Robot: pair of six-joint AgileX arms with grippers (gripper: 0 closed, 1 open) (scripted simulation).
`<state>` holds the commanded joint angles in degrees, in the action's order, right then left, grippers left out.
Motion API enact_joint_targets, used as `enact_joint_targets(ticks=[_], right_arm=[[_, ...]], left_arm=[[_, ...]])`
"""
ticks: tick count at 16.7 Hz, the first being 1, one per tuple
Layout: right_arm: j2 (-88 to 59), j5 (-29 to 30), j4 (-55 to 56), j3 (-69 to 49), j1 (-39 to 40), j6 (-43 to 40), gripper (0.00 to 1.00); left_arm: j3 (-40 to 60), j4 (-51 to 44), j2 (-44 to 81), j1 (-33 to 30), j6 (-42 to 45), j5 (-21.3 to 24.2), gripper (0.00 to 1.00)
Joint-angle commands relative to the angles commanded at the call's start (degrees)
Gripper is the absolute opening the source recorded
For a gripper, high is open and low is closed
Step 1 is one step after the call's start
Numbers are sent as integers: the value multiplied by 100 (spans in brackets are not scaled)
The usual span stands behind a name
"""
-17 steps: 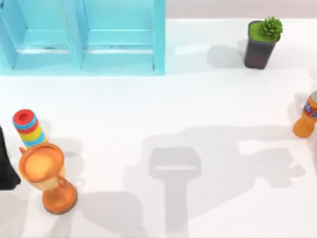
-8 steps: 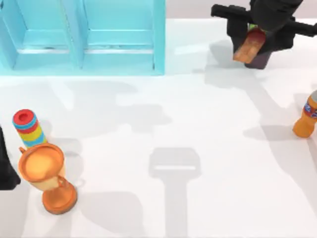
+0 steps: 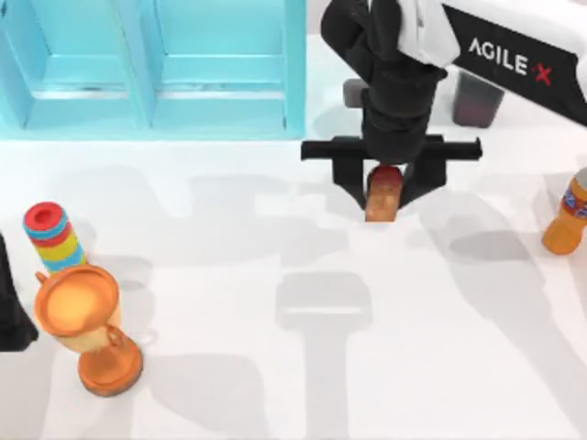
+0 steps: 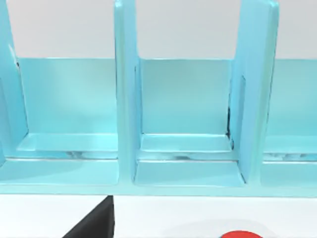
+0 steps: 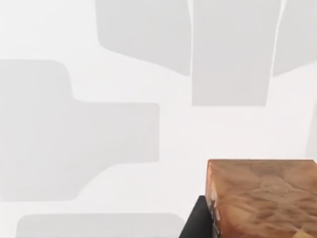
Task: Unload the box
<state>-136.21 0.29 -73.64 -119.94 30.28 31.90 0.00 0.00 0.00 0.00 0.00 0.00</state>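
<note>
surface (image 3: 229,385): plain white, smooth and matte, big soft grey shadows of the arms spread all over it

box (image 3: 151,69): glossy light-blue shelf-like thing at the far left of the surface, split by upright dividers into compartments; the left wrist view looks straight into those compartments (image 4: 185,114) and the ones I can see look bare inside

right end effector (image 3: 385,197): black, out over the middle of the surface, just right of the box's right wall, hanging from the black AgileX arm that reaches in from the far right; its two fingers are clamped on the block

block (image 3: 384,194): brownish-orange, boxy, with a mottled wood-like grain and a reddish top end, held upright between the fingers, out of the box and to its right; in the right wrist view its flat textured face (image 5: 262,198) sits over bare white surface

left end effector (image 3: 11,302): just a black shape at the left edge of the surface, in front of the box, beside the cup; can't tell if the fingers are apart or together

cup (image 3: 87,325): shiny orange trophy-style goblet with handles and a round foot, well in front of the box

stacked rings (image 3: 52,236): striped cylinder in red, blue and yellow bands, just behind the cup

bottle (image 3: 569,215): orange, with a blue label, far right of the box at the surface's right edge

planter (image 3: 477,99): dark pot far right of the box, mostly hidden behind the arm
</note>
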Motion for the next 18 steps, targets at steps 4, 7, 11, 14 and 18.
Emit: enact_joint_targets(ticks=[4,7,11,14,18], right_arm=[[-9,-20,21,16,-18,10,0],[-49,-13,355,289,-13,8,0],[-153,1,869,711,6,10,0],[-162,2,902,740,8,10,0],[-162,2,902,740,8,10,23]], left_arm=[[0,0,0,0,0,0,100],[0,0,0,0,0,0,100],[0,0,0,0,0,0,100],[0,0,0,0,0,0,100],[0,0,0,0,0,0,100]])
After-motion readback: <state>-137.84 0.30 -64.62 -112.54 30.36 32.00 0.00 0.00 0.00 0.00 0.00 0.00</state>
